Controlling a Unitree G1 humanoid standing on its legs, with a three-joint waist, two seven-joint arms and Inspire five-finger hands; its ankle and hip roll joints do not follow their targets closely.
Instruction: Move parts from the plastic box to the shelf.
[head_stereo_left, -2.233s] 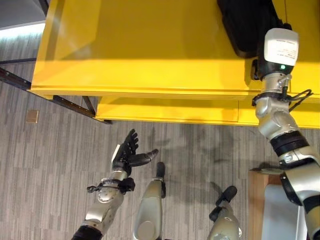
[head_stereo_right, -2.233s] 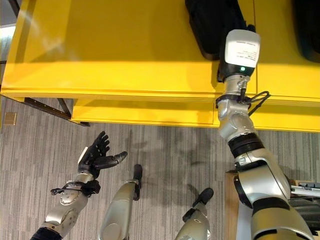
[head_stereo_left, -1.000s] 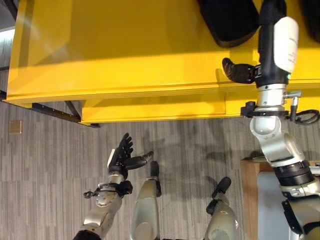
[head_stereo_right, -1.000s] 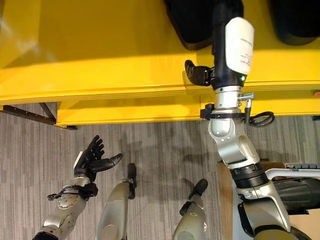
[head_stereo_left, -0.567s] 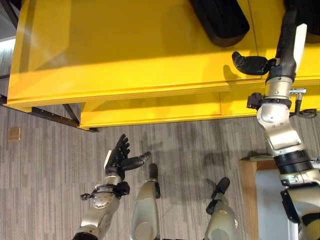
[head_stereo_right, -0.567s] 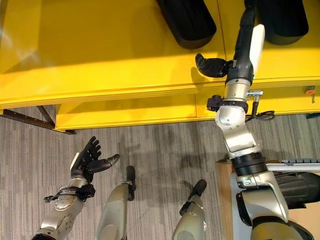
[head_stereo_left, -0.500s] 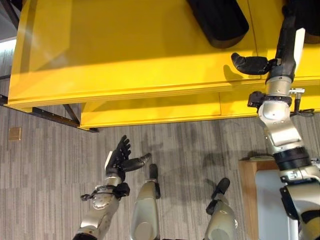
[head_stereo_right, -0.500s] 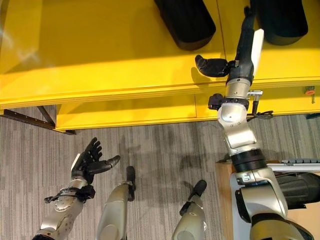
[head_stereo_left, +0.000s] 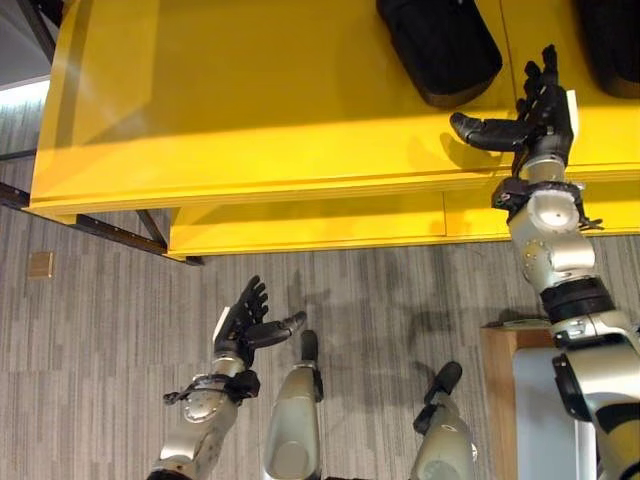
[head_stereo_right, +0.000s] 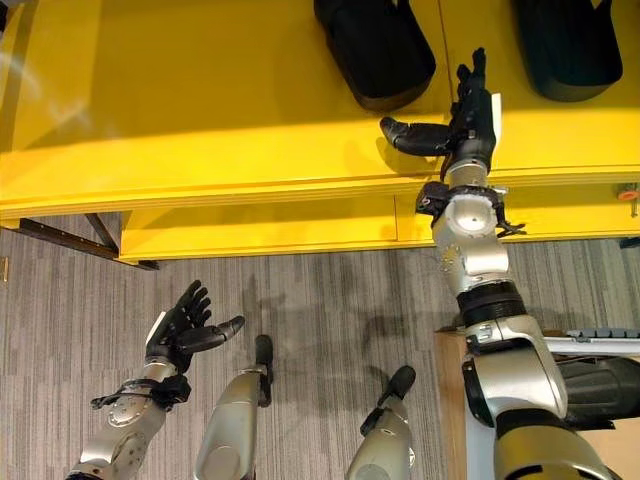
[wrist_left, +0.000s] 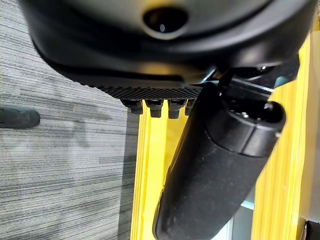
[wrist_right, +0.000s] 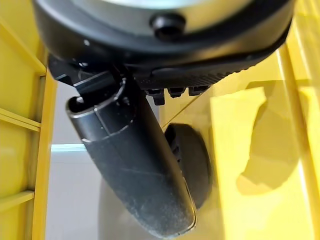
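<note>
I read the scene as unevenly but brightly lit from overhead. A paler band of light crosses the yellow shelf (head_stereo_left: 250, 90), with a darker band along its front edge. The right hand (head_stereo_right: 465, 125) throws a soft shadow onto the shelf surface. Faint, diffuse shadows lie on the grey floor (head_stereo_left: 90, 380). In my wrist views the thumbs are close and blurred; a sharp-edged shadow falls on yellow.

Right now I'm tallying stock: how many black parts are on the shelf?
2: one part left of the right hand, another at its right. More may lie beyond the frame.
</note>
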